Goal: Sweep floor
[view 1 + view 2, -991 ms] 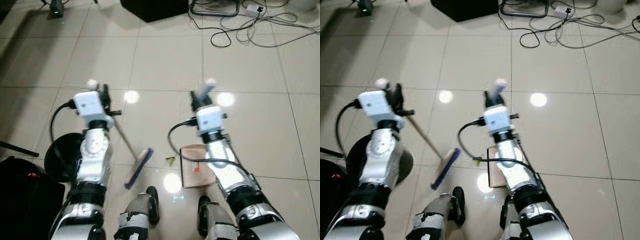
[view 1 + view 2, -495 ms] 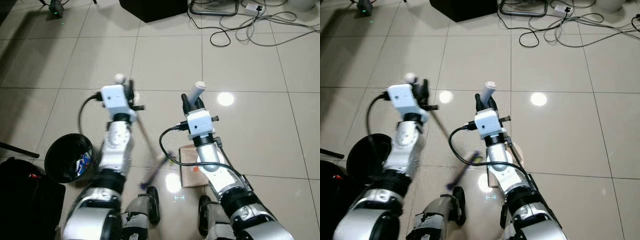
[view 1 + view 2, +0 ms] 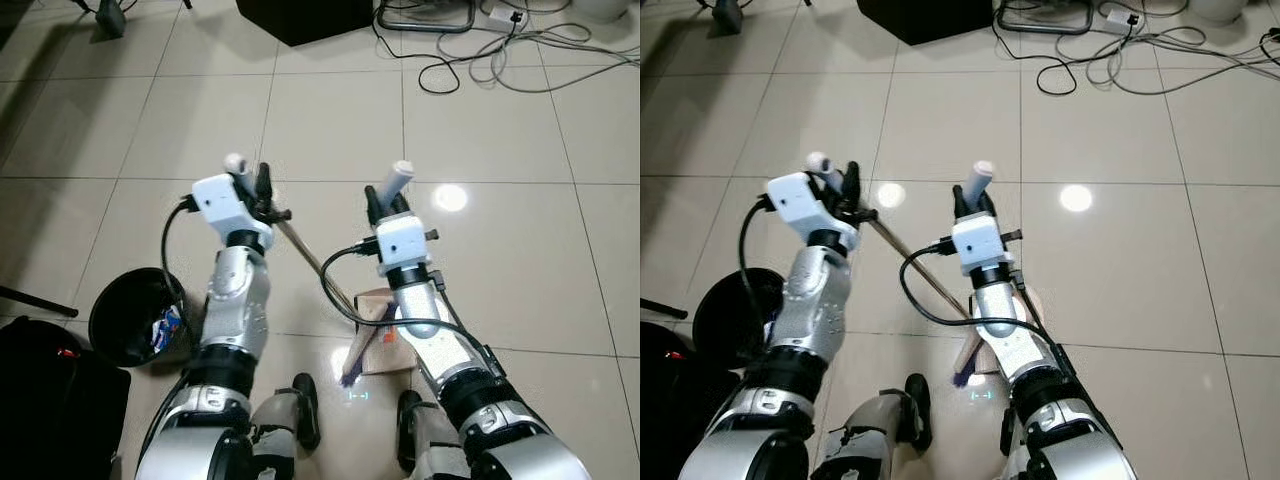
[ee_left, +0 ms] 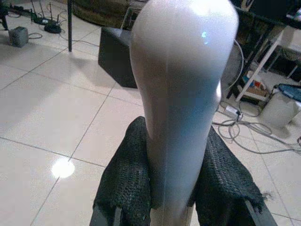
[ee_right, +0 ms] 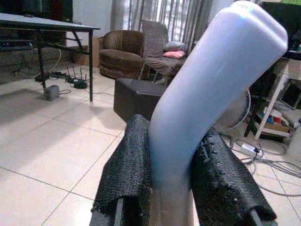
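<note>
Below the left tool (image 3: 250, 180) clamping its handle, broom (image 3: 318, 268) bristles touch dustpan (image 3: 385, 330).

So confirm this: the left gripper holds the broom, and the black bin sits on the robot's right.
Wrong on the bin: the left eye view shows it on the robot's left, beside the left arm. The rest stands: the left gripper holds the broom.
</note>
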`<state>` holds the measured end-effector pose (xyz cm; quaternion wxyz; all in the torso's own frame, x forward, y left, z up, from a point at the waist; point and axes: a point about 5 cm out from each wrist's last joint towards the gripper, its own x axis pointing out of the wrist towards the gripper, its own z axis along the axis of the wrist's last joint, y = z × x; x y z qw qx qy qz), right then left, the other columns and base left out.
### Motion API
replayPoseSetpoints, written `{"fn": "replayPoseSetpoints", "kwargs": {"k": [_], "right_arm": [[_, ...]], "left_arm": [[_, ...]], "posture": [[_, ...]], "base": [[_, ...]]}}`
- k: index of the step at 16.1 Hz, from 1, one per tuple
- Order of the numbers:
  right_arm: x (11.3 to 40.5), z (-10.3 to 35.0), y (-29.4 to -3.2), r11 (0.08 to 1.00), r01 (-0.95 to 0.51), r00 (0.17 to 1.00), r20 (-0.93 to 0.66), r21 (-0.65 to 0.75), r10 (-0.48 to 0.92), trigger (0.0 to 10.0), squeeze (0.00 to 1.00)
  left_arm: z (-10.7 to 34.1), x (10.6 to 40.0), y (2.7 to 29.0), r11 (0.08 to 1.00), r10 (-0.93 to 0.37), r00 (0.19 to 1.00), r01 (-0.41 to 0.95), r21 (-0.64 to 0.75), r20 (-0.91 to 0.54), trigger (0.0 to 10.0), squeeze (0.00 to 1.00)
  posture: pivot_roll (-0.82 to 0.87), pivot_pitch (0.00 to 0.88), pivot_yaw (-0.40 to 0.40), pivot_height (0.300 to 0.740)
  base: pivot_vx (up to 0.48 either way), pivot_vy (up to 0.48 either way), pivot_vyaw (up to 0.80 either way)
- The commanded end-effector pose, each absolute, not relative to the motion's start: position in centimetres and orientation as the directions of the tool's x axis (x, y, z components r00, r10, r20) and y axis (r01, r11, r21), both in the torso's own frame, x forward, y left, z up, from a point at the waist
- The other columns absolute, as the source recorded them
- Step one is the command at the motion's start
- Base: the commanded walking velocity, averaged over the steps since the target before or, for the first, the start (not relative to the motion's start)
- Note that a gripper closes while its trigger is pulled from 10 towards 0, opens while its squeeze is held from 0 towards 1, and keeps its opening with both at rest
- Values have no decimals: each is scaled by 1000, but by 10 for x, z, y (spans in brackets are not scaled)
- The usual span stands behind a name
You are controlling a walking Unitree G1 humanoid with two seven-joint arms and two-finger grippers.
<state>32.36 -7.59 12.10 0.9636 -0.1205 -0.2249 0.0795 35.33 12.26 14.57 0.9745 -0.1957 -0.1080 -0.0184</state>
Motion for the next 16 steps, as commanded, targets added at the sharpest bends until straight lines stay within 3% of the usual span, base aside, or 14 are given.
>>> {"fn": "replayPoseSetpoints", "kwargs": {"k": [1, 4, 7, 10, 13, 16], "right_arm": [[322, 115, -74, 965, -114, 898, 390, -235, 201, 10000, 0], [324, 113, -83, 970, -88, 907, 385, -226, 172, 10000, 0], [323, 110, -86, 972, -76, 914, 374, -224, 158, 10000, 0], [323, 108, -91, 977, -67, 919, 368, -202, 139, 10000, 0], [323, 110, -102, 994, -33, 925, 374, -100, 69, 10000, 0], [320, 115, -111, 999, -31, 918, 394, -25, 38, 10000, 0]], "left_arm": [[149, 351, 129, 900, 20, 972, 85, -427, 235, 10000, 0], [187, 348, 155, 914, -37, 929, 181, -362, 369, 10000, 0], [203, 348, 176, 934, -74, 912, 205, -293, 404, 10000, 0], [208, 350, 192, 952, -81, 915, 189, -243, 396, 10000, 0], [194, 354, 192, 974, -88, 933, 154, -167, 348, 10000, 0], [180, 352, 200, 984, -37, 958, 84, -157, 283, 10000, 0]], "posture": [[164, 254, 125, 740], [165, 229, 127, 740], [165, 223, 136, 740], [168, 234, 132, 740], [159, 233, 133, 740], [148, 190, 124, 740]], "base": [[0, 0, 0], [0, 0, 0], [0, 0, 0], [0, 0, 0], [0, 0, 0], [0, 0, 0]]}}
